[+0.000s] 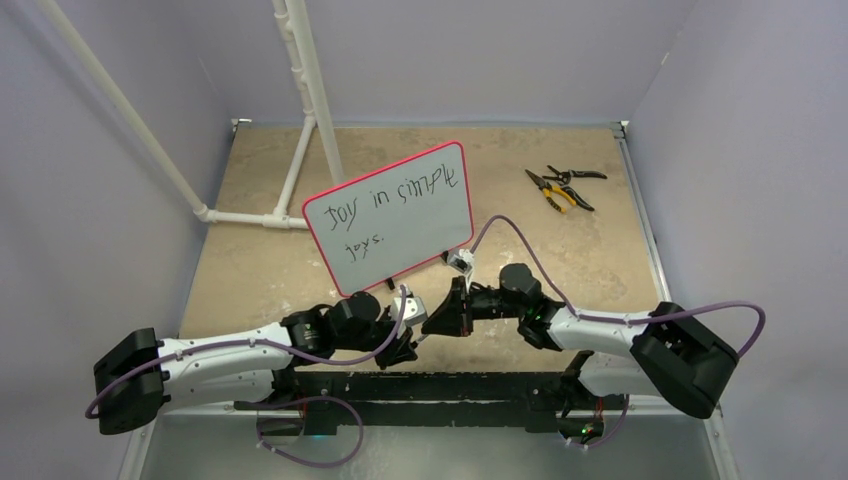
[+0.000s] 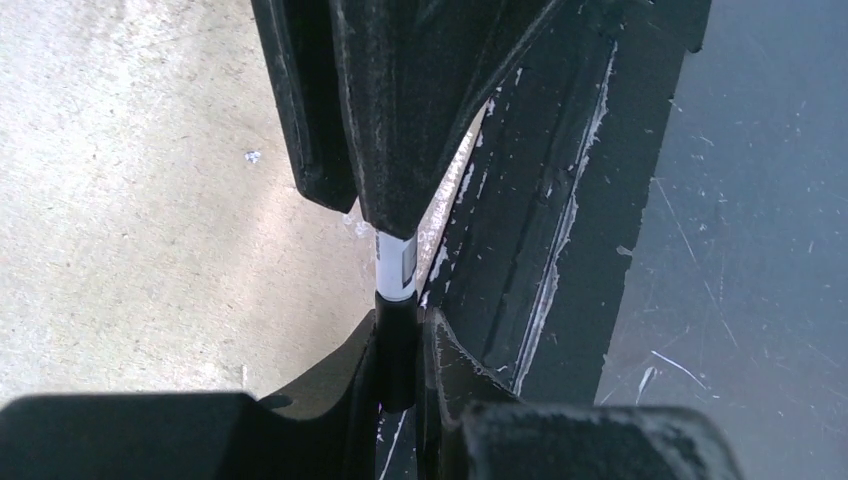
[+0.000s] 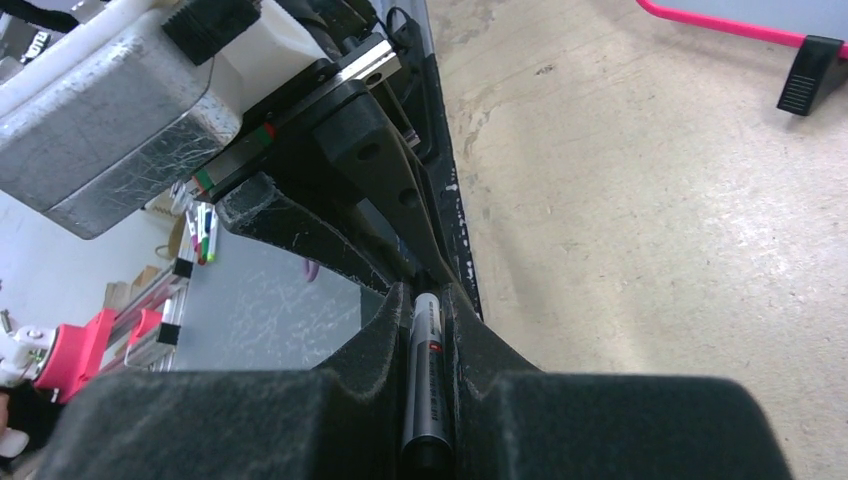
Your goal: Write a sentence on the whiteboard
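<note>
Fingers [image 2: 345, 385] of the left gripper [image 2: 397, 335] are clenching the marker [image 2: 396, 268] at its black cap end. The right gripper [image 3: 427, 315] is pinching the white barrel from the opposite side, and the two are meeting low near the table's [image 1: 560, 255] front edge. The sentence [image 1: 385, 195], "Joy in simple joys.", is sitting finished on the whiteboard [image 1: 420, 235], which is standing tilted mid-table just beyond the grippers. Probably capping is going on, and that is calling for a straight push along the marker. The surface is showing mottled tan, pliers [image 1: 562, 187] are lying far right, and a white pipe frame [image 1: 300, 120] and lilac walls [image 1: 500, 60] are closing it in.
</note>
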Motion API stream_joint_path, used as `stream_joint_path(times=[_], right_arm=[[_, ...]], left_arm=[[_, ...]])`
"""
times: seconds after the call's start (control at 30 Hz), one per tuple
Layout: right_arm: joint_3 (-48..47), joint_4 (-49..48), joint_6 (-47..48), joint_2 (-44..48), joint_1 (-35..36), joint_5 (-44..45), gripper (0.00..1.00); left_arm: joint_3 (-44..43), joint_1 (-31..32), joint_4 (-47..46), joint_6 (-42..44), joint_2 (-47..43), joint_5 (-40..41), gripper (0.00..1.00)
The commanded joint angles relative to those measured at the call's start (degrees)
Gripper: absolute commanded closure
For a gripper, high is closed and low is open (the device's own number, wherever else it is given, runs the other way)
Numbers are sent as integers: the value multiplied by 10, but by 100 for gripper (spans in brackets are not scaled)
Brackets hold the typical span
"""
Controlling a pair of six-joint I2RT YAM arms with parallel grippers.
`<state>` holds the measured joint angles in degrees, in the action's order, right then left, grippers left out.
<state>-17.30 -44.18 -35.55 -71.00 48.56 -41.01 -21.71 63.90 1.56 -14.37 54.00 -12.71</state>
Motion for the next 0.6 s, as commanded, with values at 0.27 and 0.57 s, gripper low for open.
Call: stream_joint_path(times=[0.27, 0.57], right_arm=[[8, 58, 2, -4, 61, -164, 100], [4, 65, 1, 0, 69, -186, 100]], left_arm=[[-58, -52, -242, -21, -19, -19, 100], [-60, -68, -250, -26, -9, -36, 100]])
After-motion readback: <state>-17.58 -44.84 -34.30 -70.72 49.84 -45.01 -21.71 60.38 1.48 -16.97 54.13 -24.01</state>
